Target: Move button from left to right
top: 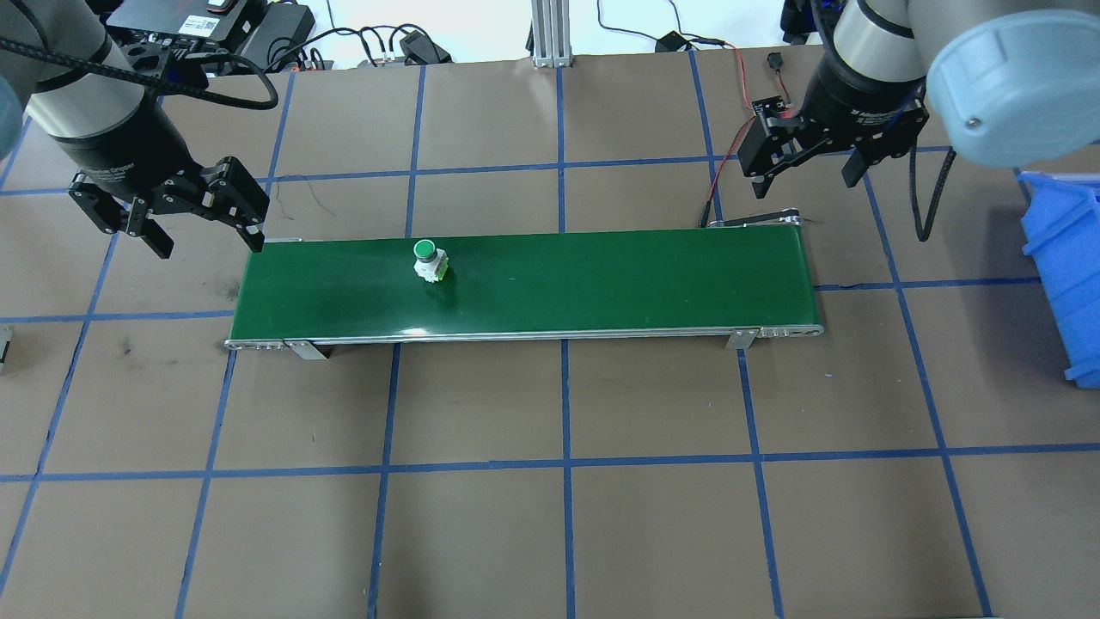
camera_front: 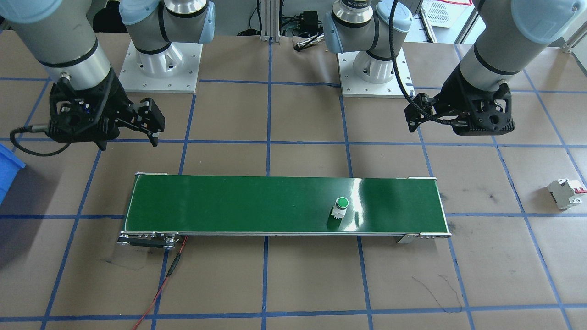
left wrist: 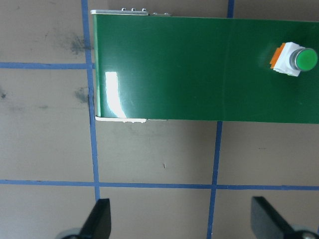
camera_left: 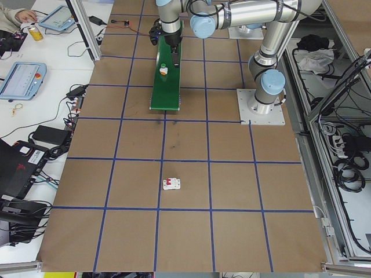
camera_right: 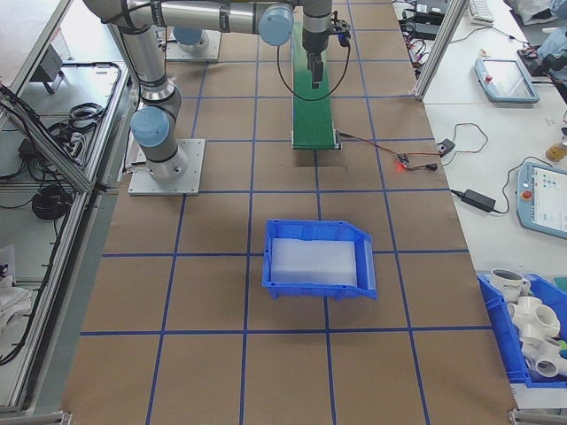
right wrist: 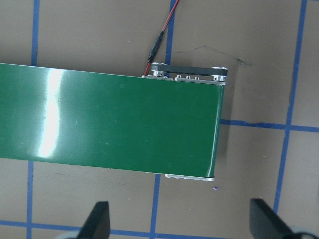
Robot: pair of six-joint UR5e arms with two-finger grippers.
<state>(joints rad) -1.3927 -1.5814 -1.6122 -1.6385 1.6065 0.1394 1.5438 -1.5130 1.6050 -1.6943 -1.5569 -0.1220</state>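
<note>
The button (top: 429, 258), with a green cap on a white body, stands on the green conveyor belt (top: 601, 284) toward its left part. In the left wrist view the button (left wrist: 294, 59) sits at the upper right on the belt (left wrist: 189, 69). My left gripper (top: 209, 241) hovers open and empty just off the belt's left end, back from the button. My right gripper (top: 805, 176) hangs open and empty behind the belt's right end. In the right wrist view only the bare right end of the belt (right wrist: 124, 124) shows.
A white circuit breaker (camera_front: 567, 193) with a red lever lies on the table past the belt's left end. A blue bin (top: 1066, 258) stands at the right edge. A red wire (camera_front: 160, 284) runs from the belt's right-end motor.
</note>
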